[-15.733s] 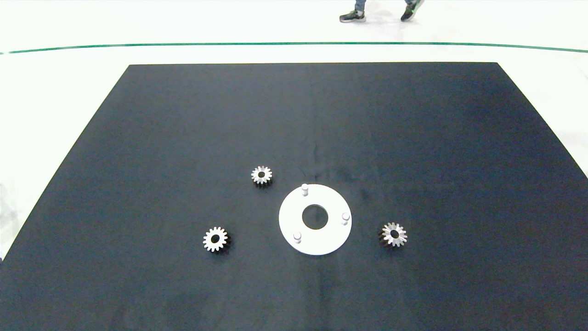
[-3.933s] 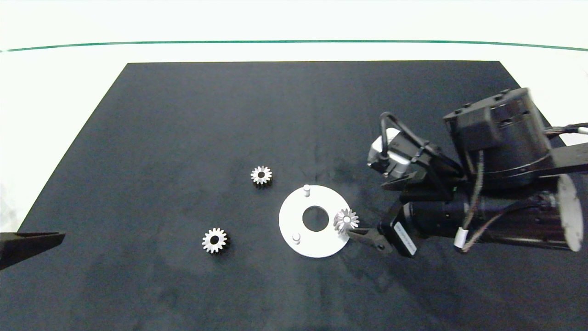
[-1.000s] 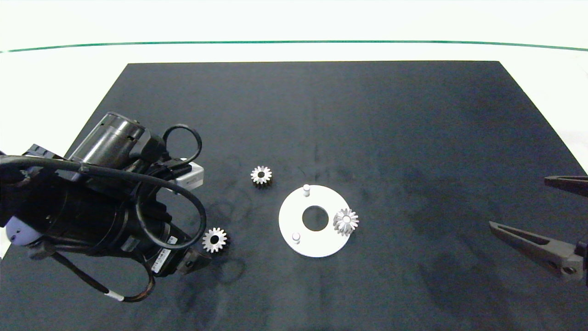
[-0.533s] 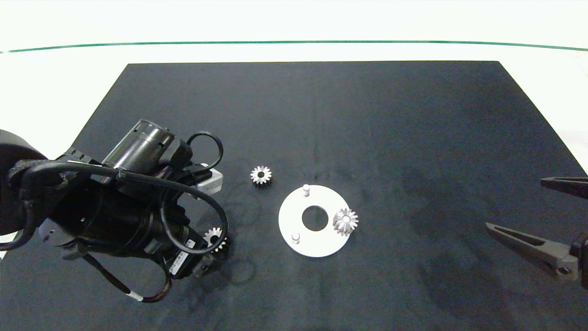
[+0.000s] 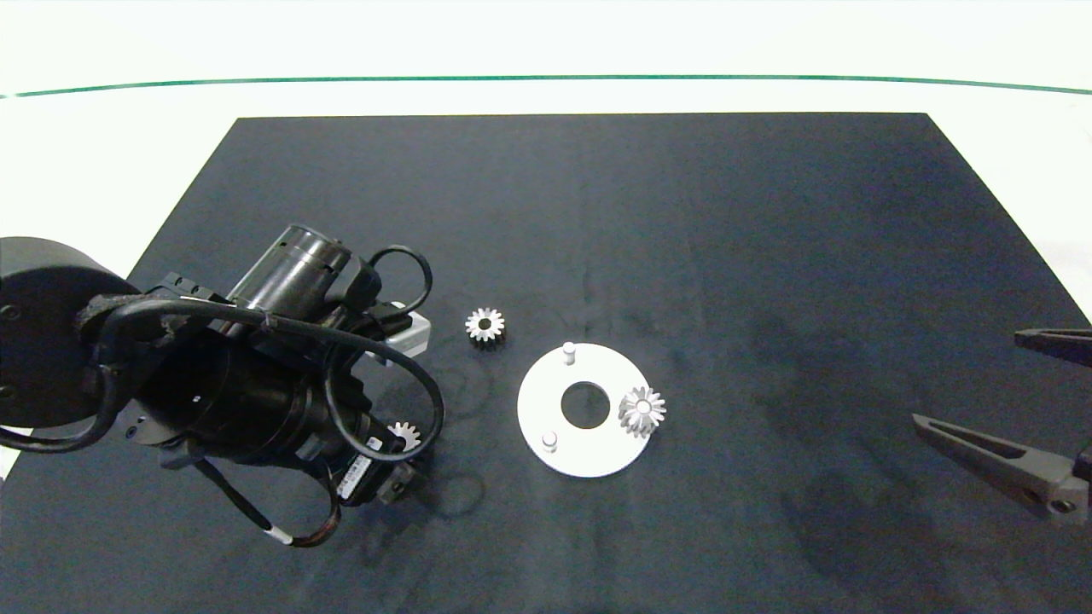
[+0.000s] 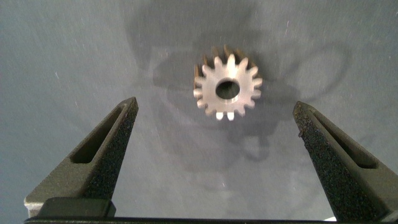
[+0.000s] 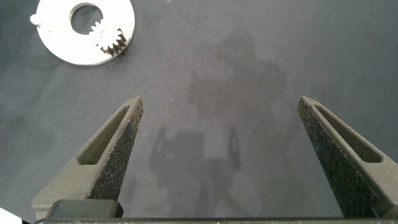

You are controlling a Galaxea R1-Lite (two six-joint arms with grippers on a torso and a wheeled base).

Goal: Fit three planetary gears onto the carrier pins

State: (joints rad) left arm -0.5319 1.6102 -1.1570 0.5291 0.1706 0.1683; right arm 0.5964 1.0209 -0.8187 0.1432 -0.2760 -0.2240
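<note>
Straddling one loose gear (image 6: 227,89), left gripper (image 6: 217,124) spread wide, mat (image 5: 768,256) around bare.

The left arm is seen at the lower left of the head frame, its pincer (image 6: 214,124) spread wide and angled downward. The right pincer (image 5: 1036,409) is held spread at the right edge.

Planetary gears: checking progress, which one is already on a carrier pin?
The gear on the white disc's right side; the other two lie on the mat.
</note>
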